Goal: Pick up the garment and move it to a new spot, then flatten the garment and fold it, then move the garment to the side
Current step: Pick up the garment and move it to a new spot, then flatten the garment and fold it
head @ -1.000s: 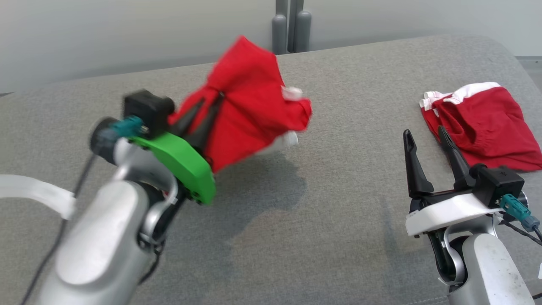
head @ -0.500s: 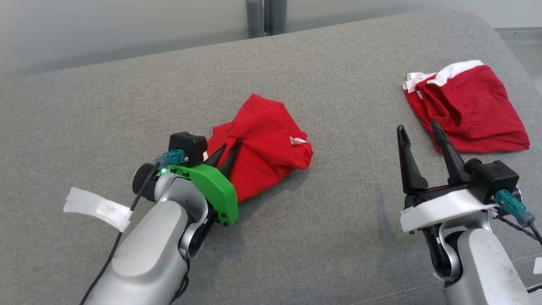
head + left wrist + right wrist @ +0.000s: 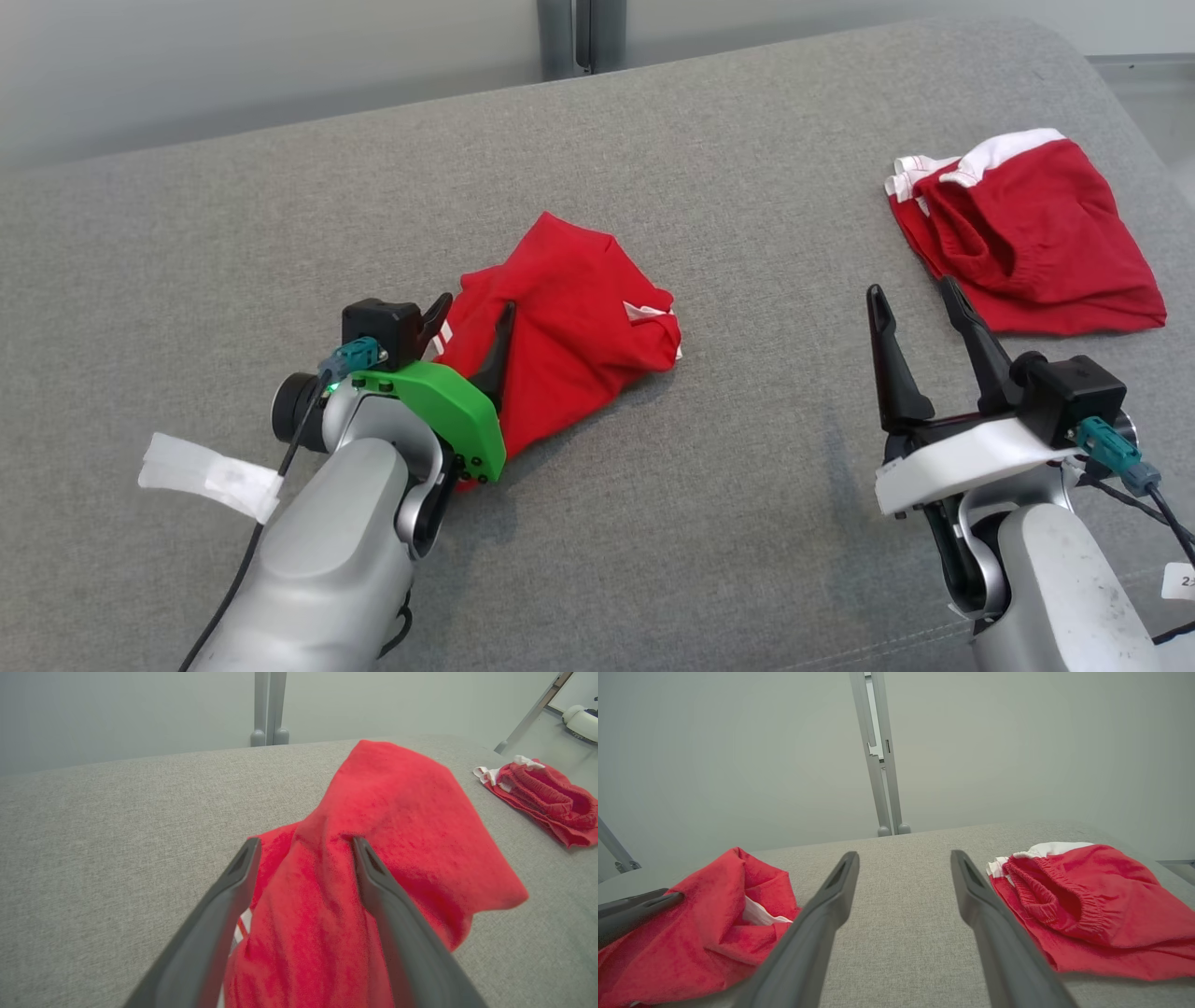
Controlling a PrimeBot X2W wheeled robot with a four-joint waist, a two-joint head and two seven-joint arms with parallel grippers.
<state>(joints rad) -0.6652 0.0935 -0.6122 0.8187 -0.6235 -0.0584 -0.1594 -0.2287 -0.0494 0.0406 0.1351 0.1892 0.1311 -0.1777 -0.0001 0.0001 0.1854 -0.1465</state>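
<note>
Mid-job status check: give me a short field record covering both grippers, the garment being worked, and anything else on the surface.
surface: grey fabric cushion
worked item: red garment, crumpled, lying near the middle of the cushion
left gripper: open, fingers either side of a fold of the red garment
right gripper: open, nothing between its fingers
other item: second red garment with white waistband, bunched, ahead and to the right of the right gripper
task stage: flattening and folding not yet done

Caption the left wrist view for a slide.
Left hand open astride a crumpled red cloth garment on the grey fabric surface; a second red garment with white trim lies apart.
</note>
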